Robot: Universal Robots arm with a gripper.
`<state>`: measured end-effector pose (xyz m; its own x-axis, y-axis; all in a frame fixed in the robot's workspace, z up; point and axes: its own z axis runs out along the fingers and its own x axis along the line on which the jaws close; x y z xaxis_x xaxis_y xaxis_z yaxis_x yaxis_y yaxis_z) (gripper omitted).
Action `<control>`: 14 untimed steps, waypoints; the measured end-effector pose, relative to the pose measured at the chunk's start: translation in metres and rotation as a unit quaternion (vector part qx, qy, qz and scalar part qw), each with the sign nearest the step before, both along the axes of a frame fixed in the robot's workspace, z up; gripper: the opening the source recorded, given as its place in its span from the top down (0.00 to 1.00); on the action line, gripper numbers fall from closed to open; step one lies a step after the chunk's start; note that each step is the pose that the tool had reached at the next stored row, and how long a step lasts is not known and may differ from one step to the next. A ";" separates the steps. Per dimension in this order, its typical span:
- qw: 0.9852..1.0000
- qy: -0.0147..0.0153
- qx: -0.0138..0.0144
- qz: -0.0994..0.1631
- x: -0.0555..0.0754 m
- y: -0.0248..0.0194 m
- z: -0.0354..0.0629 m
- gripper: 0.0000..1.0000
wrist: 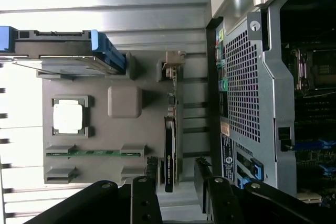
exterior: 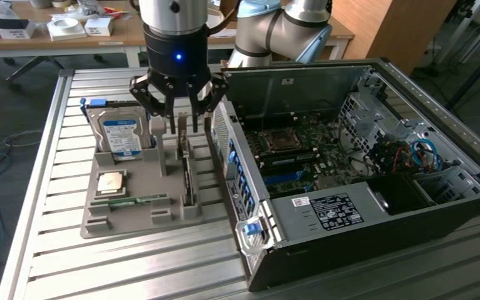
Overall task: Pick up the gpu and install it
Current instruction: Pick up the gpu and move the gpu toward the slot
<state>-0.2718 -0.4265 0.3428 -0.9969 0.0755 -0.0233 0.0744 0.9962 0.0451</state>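
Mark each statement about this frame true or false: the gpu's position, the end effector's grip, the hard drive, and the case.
1. The gpu stands on edge in the grey tray. True.
2. The end effector has lifted the gpu clear of the tray. False: it is open above the gpu, which sits in its slot.
3. The hard drive lies flat inside the case. False: it stands upright in the tray, outside the case.
4. The case is open, with its motherboard showing. True.
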 end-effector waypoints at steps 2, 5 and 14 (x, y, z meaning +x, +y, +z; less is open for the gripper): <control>1.000 0.000 0.000 0.000 0.000 0.0000 -0.0014 0.58; 1.000 0.000 0.000 0.000 0.000 0.0000 -0.0035 0.58; 1.000 0.000 0.000 0.000 0.000 0.0000 -0.0100 0.58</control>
